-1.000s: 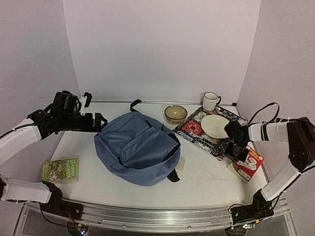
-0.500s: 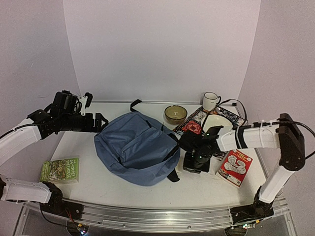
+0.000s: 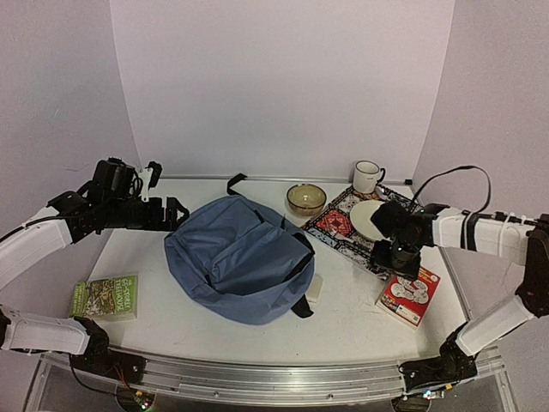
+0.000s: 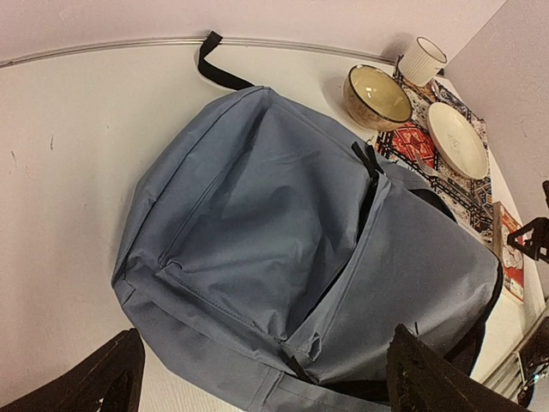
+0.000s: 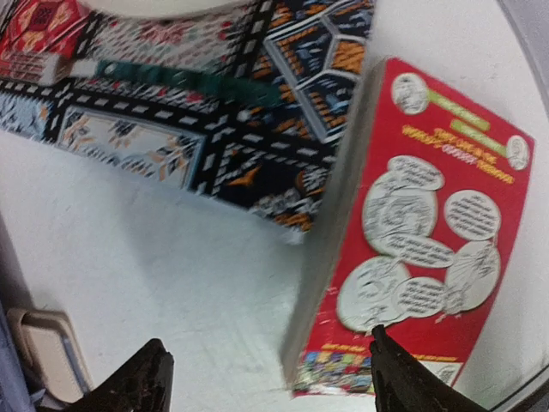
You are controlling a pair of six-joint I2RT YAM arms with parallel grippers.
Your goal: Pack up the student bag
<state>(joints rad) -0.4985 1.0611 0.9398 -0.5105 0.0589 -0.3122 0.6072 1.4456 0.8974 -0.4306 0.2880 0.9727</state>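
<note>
Bag (image 3: pixel 240 257) lying flat mid-tabletop (image 3: pixel 171 330), front pocket up, black top loop pointing toward the back wall, one strap trailing out at the near right corner. Hovering just left of it, raised off the surface and touching nothing: left fingers (image 4: pixel 429 382), spread wide and released, looking down across the blue fabric. Hanging over the right side, well apart from the bag: right fingers (image 5: pixel 141 382), also parted and gripping nothing, poised above the spot where a patterned mat (image 3: pixel 339 233) is meeting a red book (image 3: pixel 410 296), with the book's left edge directly beneath. Lying flat and slightly askew, that book, its corner just beside the mat's near edge, contact impossible to tell. Sitting on the mat: a cream plate (image 3: pixel 364 219). Standing at the mat's far corner: a mug (image 3: pixel 367 176). Resting beside its left corner, near the bag's top: a bowl (image 3: pixel 306 199). Lying near the left front edge, well apart from the bag: a green book (image 3: pixel 105 296). Peeking out by the bag's near right side: a small beige block (image 3: pixel 315 287).
</note>
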